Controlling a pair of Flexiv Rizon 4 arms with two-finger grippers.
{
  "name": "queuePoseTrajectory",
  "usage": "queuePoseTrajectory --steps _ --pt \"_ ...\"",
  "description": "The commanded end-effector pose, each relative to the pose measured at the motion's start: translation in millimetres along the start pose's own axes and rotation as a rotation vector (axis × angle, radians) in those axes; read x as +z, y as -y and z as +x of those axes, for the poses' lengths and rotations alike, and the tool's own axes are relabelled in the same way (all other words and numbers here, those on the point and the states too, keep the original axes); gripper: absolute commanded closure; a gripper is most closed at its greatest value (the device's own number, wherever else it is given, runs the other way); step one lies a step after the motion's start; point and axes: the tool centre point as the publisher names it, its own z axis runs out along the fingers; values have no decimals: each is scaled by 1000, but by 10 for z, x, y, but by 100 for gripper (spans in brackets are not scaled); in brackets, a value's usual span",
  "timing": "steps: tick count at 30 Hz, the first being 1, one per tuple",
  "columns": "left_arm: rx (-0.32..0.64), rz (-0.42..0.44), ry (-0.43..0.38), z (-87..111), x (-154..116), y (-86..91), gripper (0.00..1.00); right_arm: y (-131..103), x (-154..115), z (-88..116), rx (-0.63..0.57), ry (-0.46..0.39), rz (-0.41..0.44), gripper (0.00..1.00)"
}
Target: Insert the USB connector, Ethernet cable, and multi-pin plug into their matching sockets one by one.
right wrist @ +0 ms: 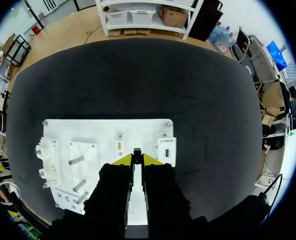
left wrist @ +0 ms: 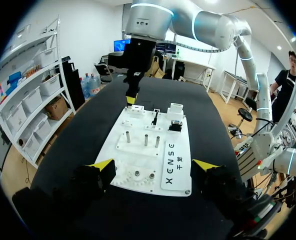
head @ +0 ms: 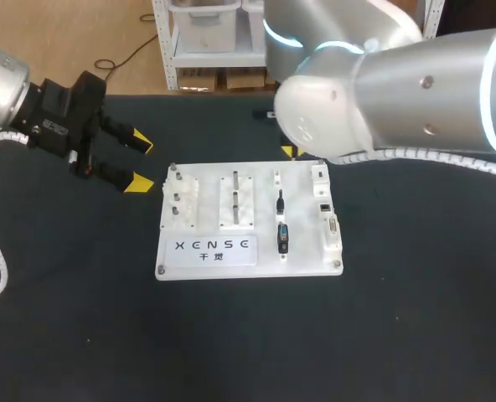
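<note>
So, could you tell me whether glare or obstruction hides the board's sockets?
Head view: the right arm crowds the white board's far edge, and bright light flattens its sockets. Left wrist view: evenly lit, unobstructed. Right wrist view: that arm's own end covers the board's near middle.

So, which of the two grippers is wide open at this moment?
The left gripper, beside the white board: its yellow tips stand far apart, holding nothing. The right gripper pinches a small black part.
</note>
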Motion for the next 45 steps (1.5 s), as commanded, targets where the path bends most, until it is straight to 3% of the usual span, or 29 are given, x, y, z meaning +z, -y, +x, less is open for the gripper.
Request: queuePoseTrajectory --steps 1,18,45 --pt "3 -1 4 12 2 2 0 167 27 109 11 58 5 100" --pt "3 -1 4 12 2 2 0 447 175 179 47 29 51 100" --pt "3 -1 4 12 2 2 0 411 302 105 21 26 51 100"
